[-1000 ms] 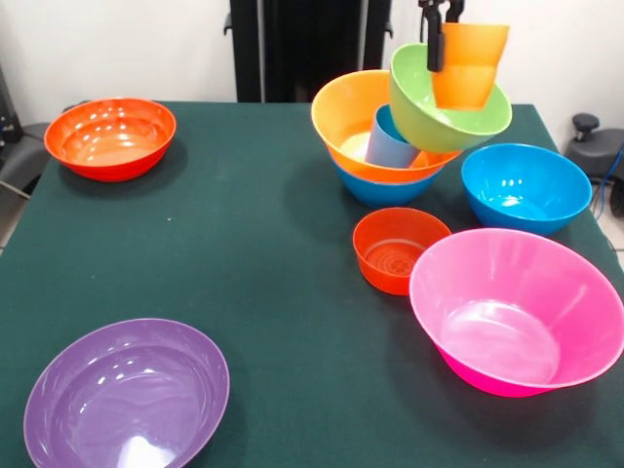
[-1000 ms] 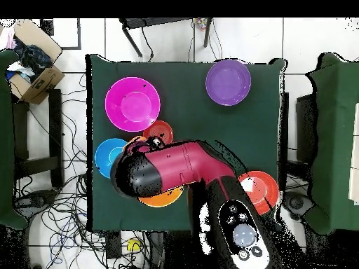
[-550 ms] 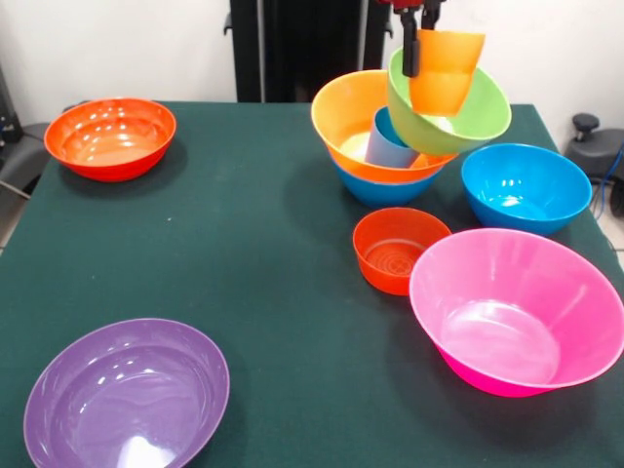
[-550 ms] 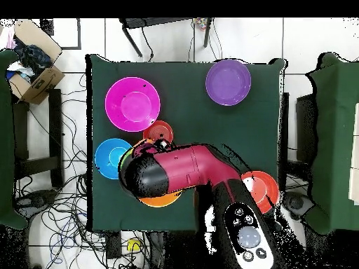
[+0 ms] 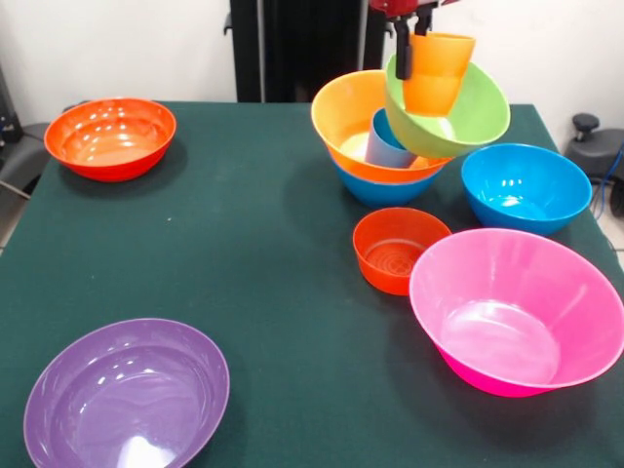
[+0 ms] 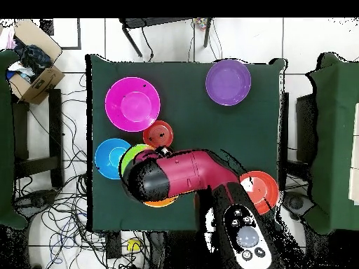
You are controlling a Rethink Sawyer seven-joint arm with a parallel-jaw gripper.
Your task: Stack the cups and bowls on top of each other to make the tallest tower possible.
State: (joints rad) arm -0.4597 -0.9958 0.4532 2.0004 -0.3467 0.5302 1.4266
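Observation:
My gripper [image 5: 413, 37] comes down at the top edge, shut on the rim of an orange cup [image 5: 437, 76]. The cup hangs over the tilted lime green bowl [image 5: 466, 119]; whether it touches the bowl I cannot tell. That bowl tops the tower: it leans on an orange bowl [image 5: 349, 117] holding a light blue cup [image 5: 387, 144], all on a blue bowl [image 5: 380, 188]. In the overhead view the arm [image 6: 184, 175] covers most of the tower; the green bowl [image 6: 132, 158] and a strip of the orange bowl [image 6: 160, 203] show.
Loose bowls on the green table [image 5: 253, 253]: a blue one [image 5: 526, 185], a small red-orange one [image 5: 395, 249], a large pink one [image 5: 517, 307], a purple one [image 5: 127, 395] and a red-orange one [image 5: 110, 136]. A cardboard box [image 6: 31, 59] sits beside the table.
The gripper has carried the orange cup leftward and farther back over the green bowl. In the overhead view the arm has drawn back, uncovering part of the green bowl.

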